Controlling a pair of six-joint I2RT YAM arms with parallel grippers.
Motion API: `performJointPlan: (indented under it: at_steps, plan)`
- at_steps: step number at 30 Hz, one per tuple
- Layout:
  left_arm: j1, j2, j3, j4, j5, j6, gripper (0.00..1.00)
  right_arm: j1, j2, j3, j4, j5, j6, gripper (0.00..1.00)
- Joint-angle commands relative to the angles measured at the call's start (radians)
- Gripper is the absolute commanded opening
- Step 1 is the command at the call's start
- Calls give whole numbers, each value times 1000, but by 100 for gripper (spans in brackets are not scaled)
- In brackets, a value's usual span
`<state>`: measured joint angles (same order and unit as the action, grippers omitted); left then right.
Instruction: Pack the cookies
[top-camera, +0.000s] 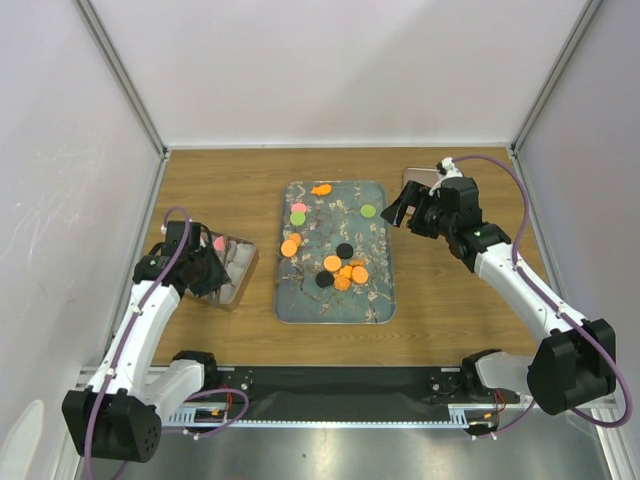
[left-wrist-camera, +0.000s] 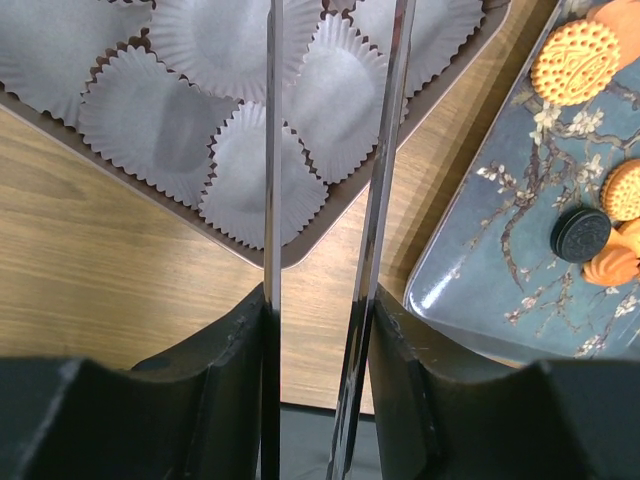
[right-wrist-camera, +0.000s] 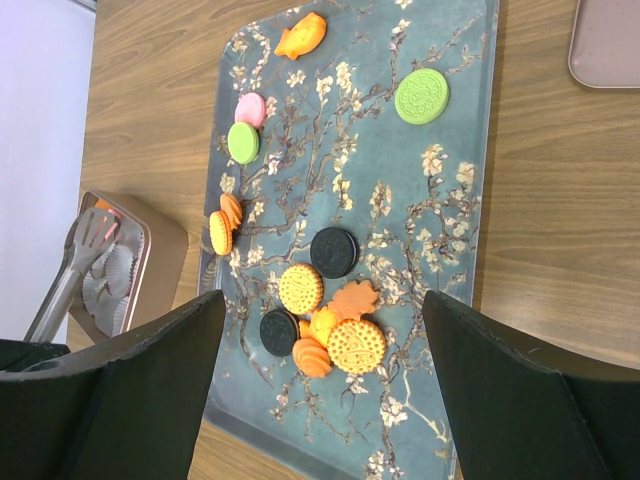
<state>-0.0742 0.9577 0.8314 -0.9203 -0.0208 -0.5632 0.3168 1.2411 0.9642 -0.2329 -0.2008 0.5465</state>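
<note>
On the tray (top-camera: 378, 300), where the cookies (top-camera: 340, 270) lie scattered, bring your left pincer (left-wrist-camera: 318, 325), now pinching the tongs (left-wrist-camera: 272, 150) over the box (left-wrist-camera: 330, 215), across to the nearest orange one, straddle it flat, and hold the spread right pincer (top-camera: 403, 213) clear.

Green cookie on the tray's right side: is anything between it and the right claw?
Nothing visible. The round green cookie lies alone on the flowery grey tray; the open right claw is just beyond the tray's edge.
</note>
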Motion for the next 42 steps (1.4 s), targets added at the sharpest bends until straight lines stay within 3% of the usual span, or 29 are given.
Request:
performJointPlan:
  at_steps: [1,14,22,29,42]
  plan:
    - [14,1,0,51,13,31,45,2,-8,10,38,-15,-2,87]
    - [17,-14,40,38,-1,65,49,4,-11,11,37,-12,-3,87]
    - [-38,-53,187,-14,-28,79,49,4,-9,11,37,-5,-5,87]
    - [-382,186,403,33,-163,34,51,2,-11,18,23,20,-14,87]
    - [-625,872,900,124,-123,115,52,1,-22,22,6,70,-31,87]
